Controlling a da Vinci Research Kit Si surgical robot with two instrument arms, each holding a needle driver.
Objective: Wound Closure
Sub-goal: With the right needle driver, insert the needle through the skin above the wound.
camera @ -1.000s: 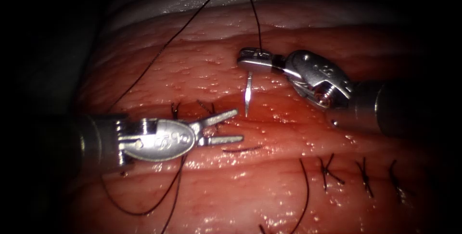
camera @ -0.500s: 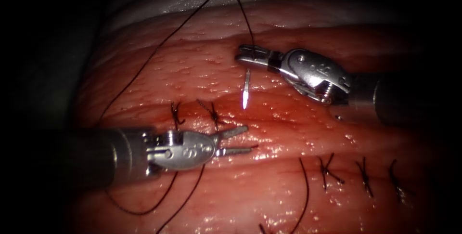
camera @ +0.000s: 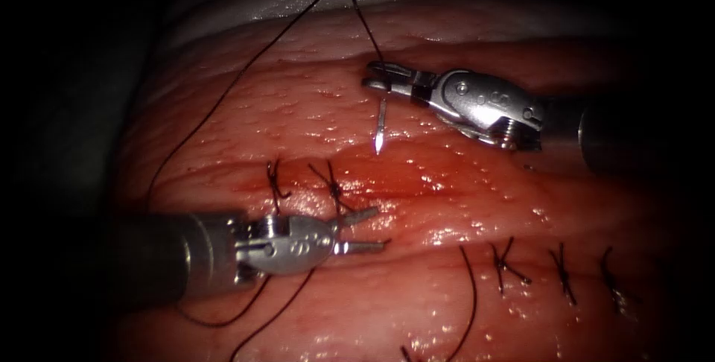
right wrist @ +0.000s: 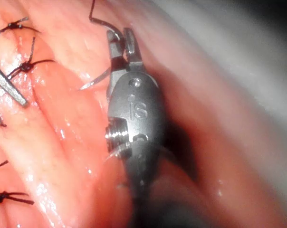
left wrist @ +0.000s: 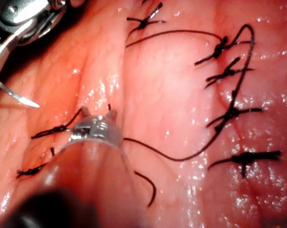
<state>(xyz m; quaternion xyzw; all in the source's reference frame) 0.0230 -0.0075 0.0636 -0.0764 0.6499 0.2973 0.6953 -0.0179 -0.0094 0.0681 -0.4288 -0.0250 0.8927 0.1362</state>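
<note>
Gripping the needle near its thread end above the tissue, right tool stayed pinched while left tool hung spread, empty.

Two silver metal tools on dark shafts: the left tool has slim jaws and a stamped wrist; the right tool shows a threaded screw.

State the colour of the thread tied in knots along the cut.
Dark, nearly black thread; clearest in the left wrist view.
</note>
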